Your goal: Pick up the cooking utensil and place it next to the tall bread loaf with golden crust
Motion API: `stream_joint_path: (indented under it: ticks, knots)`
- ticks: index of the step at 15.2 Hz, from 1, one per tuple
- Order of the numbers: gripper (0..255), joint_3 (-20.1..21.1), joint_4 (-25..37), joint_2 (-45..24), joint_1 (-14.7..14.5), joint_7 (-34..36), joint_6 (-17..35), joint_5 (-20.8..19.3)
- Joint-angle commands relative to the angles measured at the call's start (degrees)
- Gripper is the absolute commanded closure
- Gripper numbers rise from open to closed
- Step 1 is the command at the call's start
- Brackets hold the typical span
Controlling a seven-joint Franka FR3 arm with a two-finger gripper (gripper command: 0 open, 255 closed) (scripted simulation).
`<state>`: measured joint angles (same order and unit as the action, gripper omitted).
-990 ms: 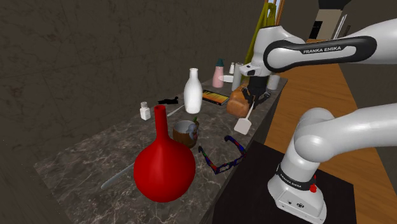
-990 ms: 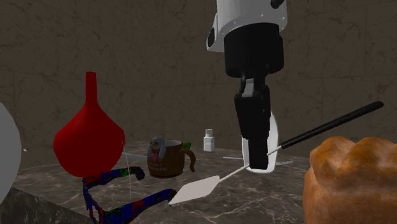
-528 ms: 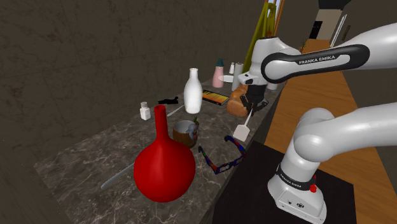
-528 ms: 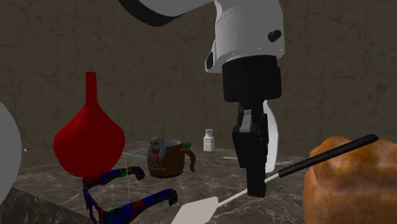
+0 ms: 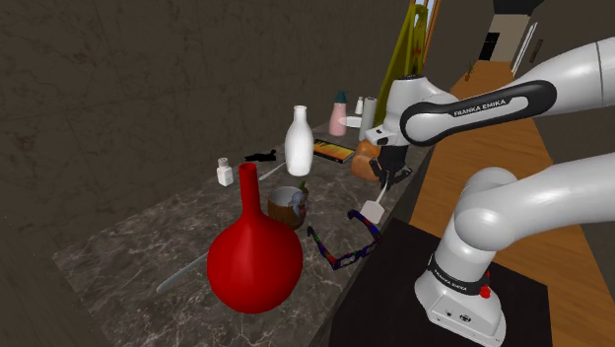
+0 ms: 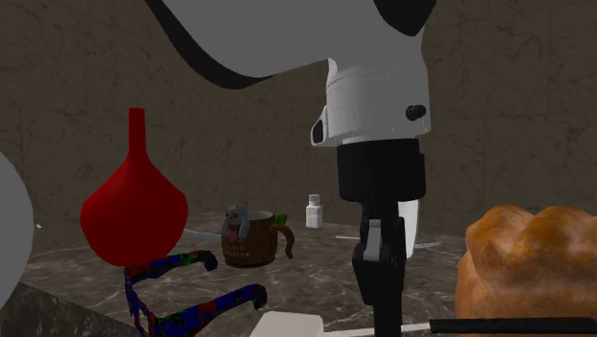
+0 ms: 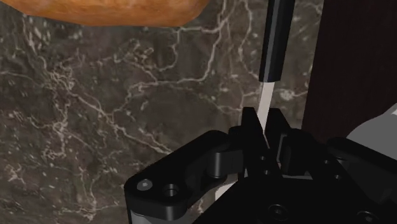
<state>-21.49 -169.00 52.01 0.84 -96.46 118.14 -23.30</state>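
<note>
The gripper (image 7: 262,122) is clamped shut on the spatula (image 7: 277,44). Its two black fingers (image 7: 249,121) pinch the thin white shank right below where the black handle starts, so the gap between them is only as wide as that shank.

In the shoulder view the gripper (image 5: 385,175) hangs at the front edge of the marble counter (image 5: 128,246). The spatula (image 5: 371,210) slants down from it, white blade lowest, near the patterned glasses (image 5: 345,246). The bread loaf (image 5: 366,158) sits just beside the hand (golden-brown, lumpy top).

In the second exterior view the gripper (image 6: 386,302) points straight down. The spatula (image 6: 287,325) has its blade low on that view's left, and its black handle runs off to the right across the foot of the bread loaf (image 6: 526,273). Can't tell whether the blade actually touches the counter.

Further along the counter there's a brown mug (image 6: 254,237), a big red vase (image 6: 132,211) and a small white bottle (image 6: 313,213), all well apart from the hand.
</note>
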Motion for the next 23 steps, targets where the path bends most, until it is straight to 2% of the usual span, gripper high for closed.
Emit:
stream_joint_path:
  ticks: [1, 4, 11, 12, 17, 21, 23]
  knots:
    - [255, -0.4, -1.3, -0.6, 0.3, 0.2, 1.9, -0.6]
    - [255, -1.1, -2.4, -2.0, 0.6, 0.4, 4.4, -1.4]
    - [255, -1.1, -2.4, -2.0, 0.6, 0.4, 4.4, -1.4]
    - [0, -1.1, -2.4, -2.0, 0.6, 0.4, 4.4, -1.4]
    - [0, -1.1, -2.4, -2.0, 0.6, 0.4, 4.4, -1.4]
    - [0, 1.8, 2.7, 2.8, -0.9, 0.0, -5.4, 1.9]
    - [0, 1.8, 2.7, 2.8, -0.9, 0.0, -5.4, 1.9]
